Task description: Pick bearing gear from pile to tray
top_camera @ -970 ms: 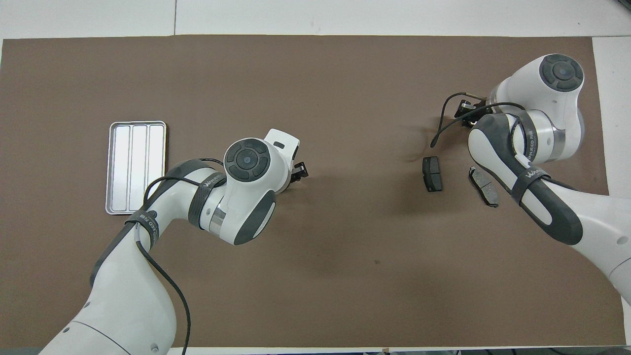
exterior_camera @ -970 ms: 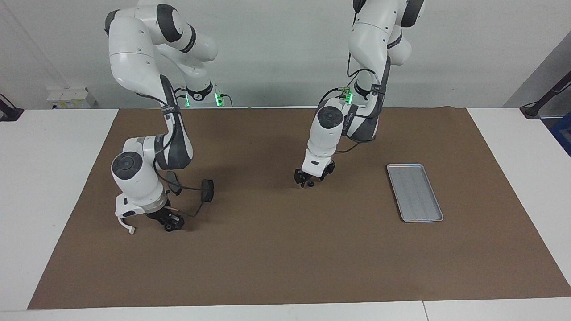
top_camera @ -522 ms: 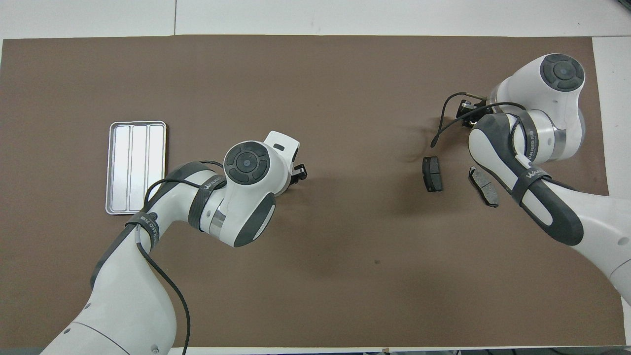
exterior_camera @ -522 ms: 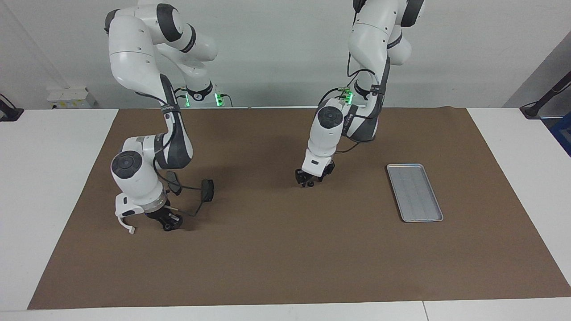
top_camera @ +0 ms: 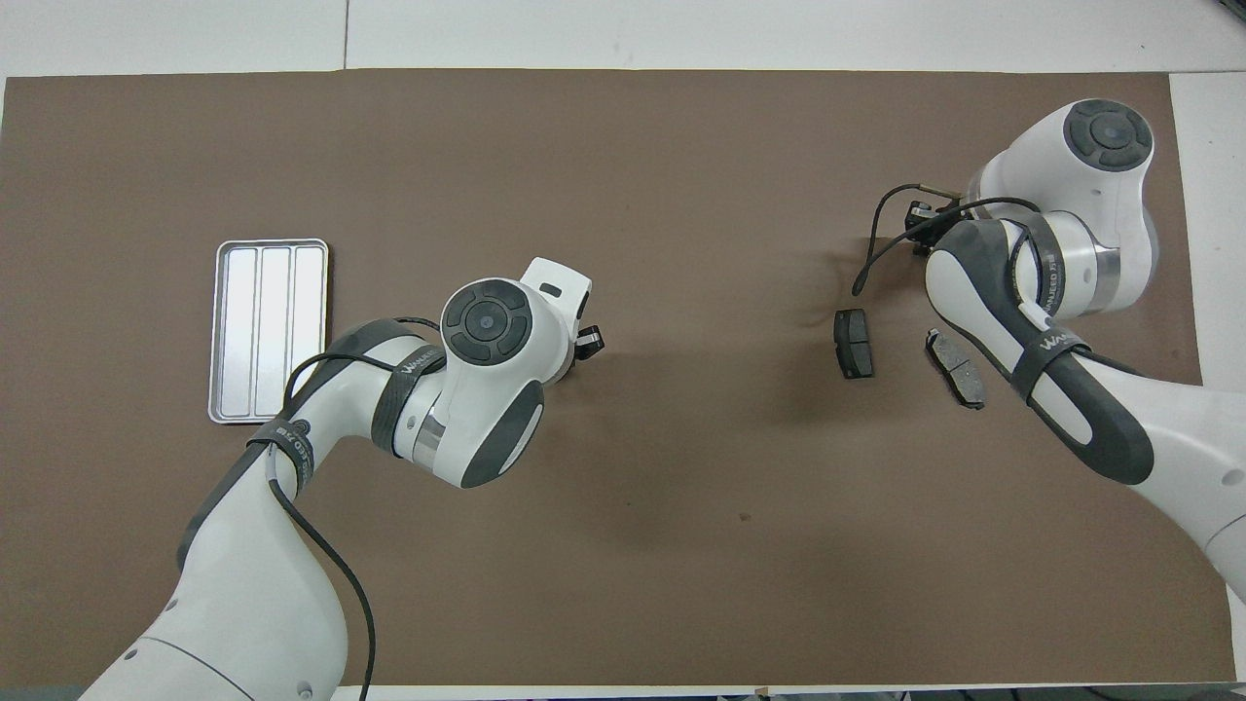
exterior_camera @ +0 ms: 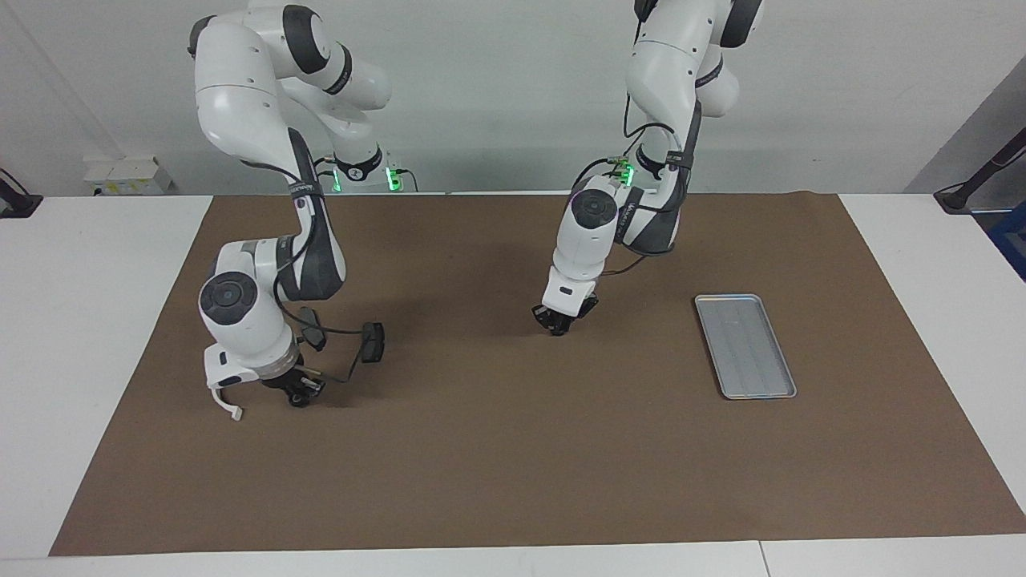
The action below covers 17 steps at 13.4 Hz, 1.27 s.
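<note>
I see the left tool (exterior_camera: pixel 561 328) clenched low over the worktop (exterior_camera: pixel 513 449); right tool (exterior_camera: pixel 300 394), grip unclear, near brake pads (top_camera: pixel 855 343).

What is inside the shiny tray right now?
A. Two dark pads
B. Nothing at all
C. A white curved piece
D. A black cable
B. The tray shows only its bare ridged bottom, while the two dark brake pads lie on the brown mat at the right arm's end of the table.
</note>
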Each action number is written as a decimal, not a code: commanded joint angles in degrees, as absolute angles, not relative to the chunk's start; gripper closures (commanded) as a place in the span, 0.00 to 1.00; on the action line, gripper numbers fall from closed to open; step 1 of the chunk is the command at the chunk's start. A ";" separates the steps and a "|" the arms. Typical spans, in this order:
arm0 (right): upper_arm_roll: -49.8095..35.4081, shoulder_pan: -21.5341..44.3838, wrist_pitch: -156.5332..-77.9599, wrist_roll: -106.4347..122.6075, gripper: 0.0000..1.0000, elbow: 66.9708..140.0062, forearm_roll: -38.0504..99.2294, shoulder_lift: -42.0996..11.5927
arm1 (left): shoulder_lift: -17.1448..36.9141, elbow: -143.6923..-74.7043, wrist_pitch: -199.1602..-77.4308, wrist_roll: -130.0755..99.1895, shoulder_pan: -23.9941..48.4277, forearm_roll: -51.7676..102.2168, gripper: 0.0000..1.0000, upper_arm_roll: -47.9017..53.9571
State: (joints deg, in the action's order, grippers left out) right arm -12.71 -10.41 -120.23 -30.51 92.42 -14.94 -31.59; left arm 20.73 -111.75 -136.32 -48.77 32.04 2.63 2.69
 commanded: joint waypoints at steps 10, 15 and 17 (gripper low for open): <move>-23.27 -9.32 -97.48 -35.27 1.00 82.89 -13.46 -23.64 | 6.25 -106.24 -110.91 5.48 -0.23 2.90 1.00 1.49; -25.31 2.00 -101.50 -59.81 1.00 83.05 -9.86 -24.17 | 1.67 -123.55 -128.56 11.52 -4.31 2.99 1.00 1.49; -25.31 6.66 -106.76 -68.86 1.00 84.63 -9.58 -25.39 | 1.67 -125.85 -130.16 10.82 -4.04 2.99 1.00 1.58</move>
State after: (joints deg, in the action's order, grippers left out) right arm -25.22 4.06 -102.52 -62.14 83.59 -10.60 -24.05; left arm 4.94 -120.80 -127.08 11.25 -4.24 2.60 1.39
